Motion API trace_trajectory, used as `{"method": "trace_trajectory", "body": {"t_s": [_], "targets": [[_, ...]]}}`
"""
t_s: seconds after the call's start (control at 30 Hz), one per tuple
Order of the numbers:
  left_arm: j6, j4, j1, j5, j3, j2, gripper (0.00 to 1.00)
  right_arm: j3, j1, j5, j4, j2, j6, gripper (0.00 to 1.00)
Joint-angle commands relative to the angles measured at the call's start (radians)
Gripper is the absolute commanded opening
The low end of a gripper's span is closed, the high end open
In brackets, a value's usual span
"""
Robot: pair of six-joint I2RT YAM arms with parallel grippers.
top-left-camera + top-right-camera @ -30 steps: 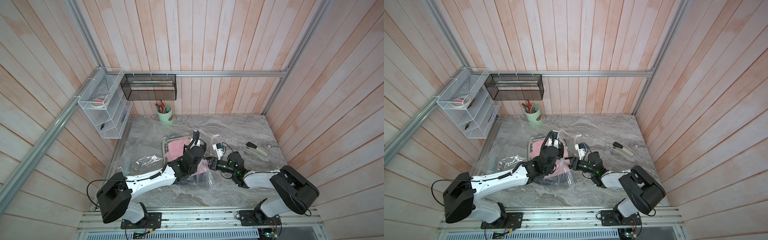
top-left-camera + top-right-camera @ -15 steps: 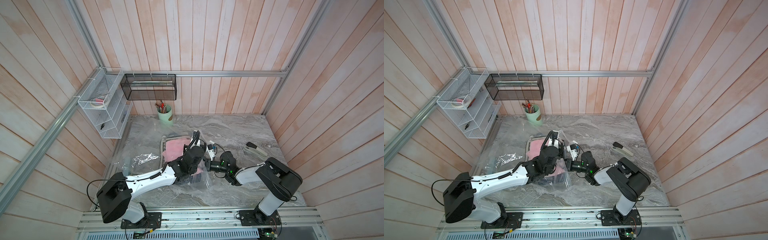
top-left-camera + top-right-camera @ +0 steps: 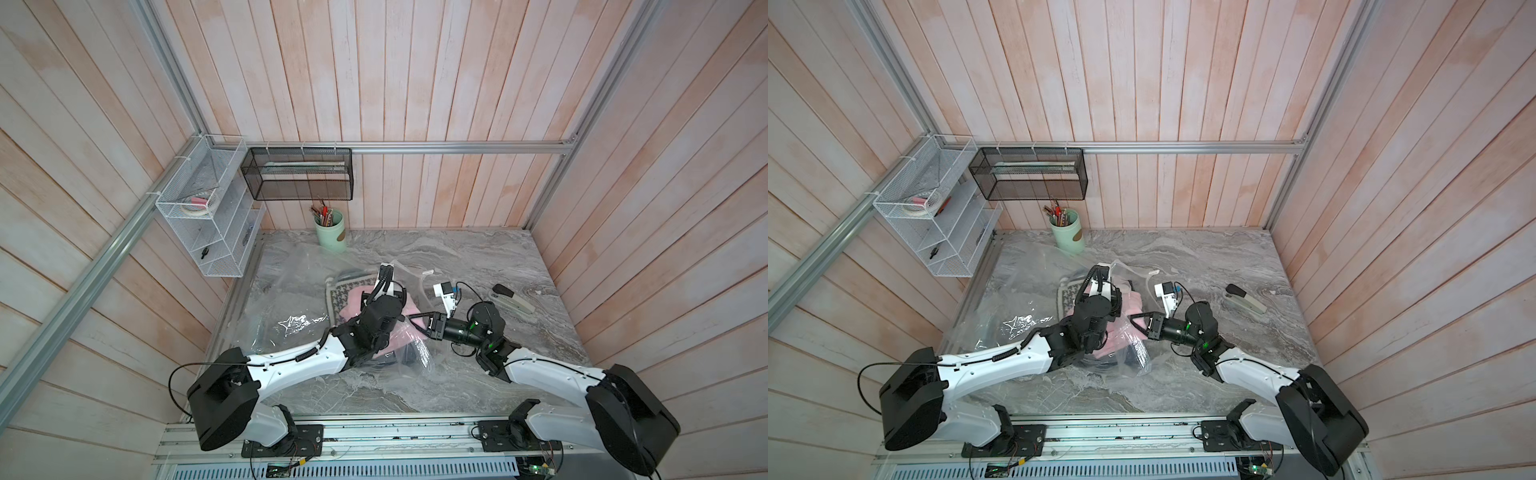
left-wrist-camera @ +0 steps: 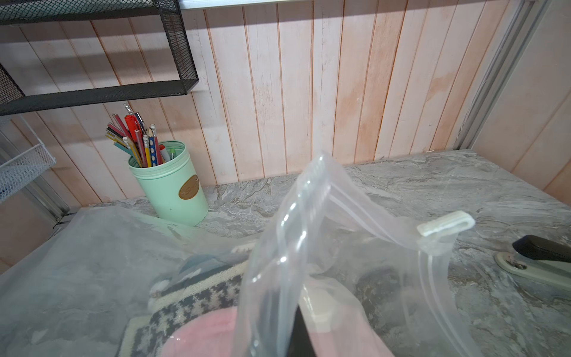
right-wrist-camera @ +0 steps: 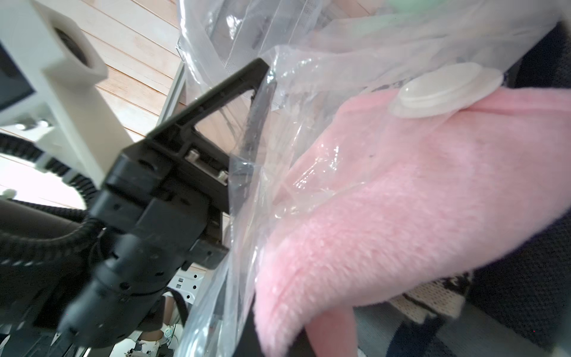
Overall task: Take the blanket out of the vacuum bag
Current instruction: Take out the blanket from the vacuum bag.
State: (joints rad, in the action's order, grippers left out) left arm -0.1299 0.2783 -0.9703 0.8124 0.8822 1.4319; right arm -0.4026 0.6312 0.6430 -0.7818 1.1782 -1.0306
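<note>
Left tool (image 5: 262, 77): shut on vacuum bag (image 3: 291, 324) mouth, raised to keep it open.
Right tool (image 3: 1133, 319): closed, apparently pinching pink blanket (image 5: 401, 201) for withdrawal.
Blanket: inside bag, centre of surface (image 3: 478, 257).

You've got pale pink wood-plank walls (image 3: 415, 83) on three sides of the jaws; grey marbled tabletop (image 3: 478, 257) under them; aluminium rail (image 3: 457, 147) across the back wall, well beyond the jaws; black mesh shelf (image 3: 299, 183) hung on it, beyond and left of them; white wire rack (image 3: 203, 232) on the left wall, further left; light bright and even.
</note>
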Motion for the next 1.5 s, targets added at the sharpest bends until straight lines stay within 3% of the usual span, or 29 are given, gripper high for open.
{"method": "trace_trajectory", "body": {"t_s": [0.0,0.2,0.3,0.5,0.7,0.87,1.23,1.47], "targets": [[0.044,0.005,0.007,0.029,-0.024,-0.005,0.00,0.009,-0.010,-0.026,0.056,-0.129,-0.013,0.00],[-0.005,-0.011,0.007,0.010,-0.061,-0.026,0.00,0.075,-0.059,-0.207,0.198,-0.380,-0.025,0.00],[-0.032,-0.026,0.007,0.004,-0.080,-0.044,0.00,0.058,-0.108,-0.193,0.236,-0.426,-0.019,0.00],[-0.033,-0.025,0.007,0.013,-0.118,-0.087,0.00,-0.066,-0.138,-0.168,0.387,-0.429,0.057,0.00],[-0.020,-0.035,0.007,0.022,-0.145,-0.130,0.00,-0.082,-0.197,-0.101,0.360,-0.410,0.049,0.00],[-0.001,-0.038,0.007,0.034,-0.165,-0.155,0.00,-0.140,-0.253,-0.090,0.445,-0.419,0.095,0.00],[0.005,-0.043,0.007,0.047,-0.188,-0.202,0.00,-0.365,-0.501,0.039,0.632,-0.387,0.209,0.00],[0.011,-0.062,0.007,0.055,-0.190,-0.223,0.00,-0.424,-0.676,0.151,0.574,-0.268,0.215,0.00]]}}
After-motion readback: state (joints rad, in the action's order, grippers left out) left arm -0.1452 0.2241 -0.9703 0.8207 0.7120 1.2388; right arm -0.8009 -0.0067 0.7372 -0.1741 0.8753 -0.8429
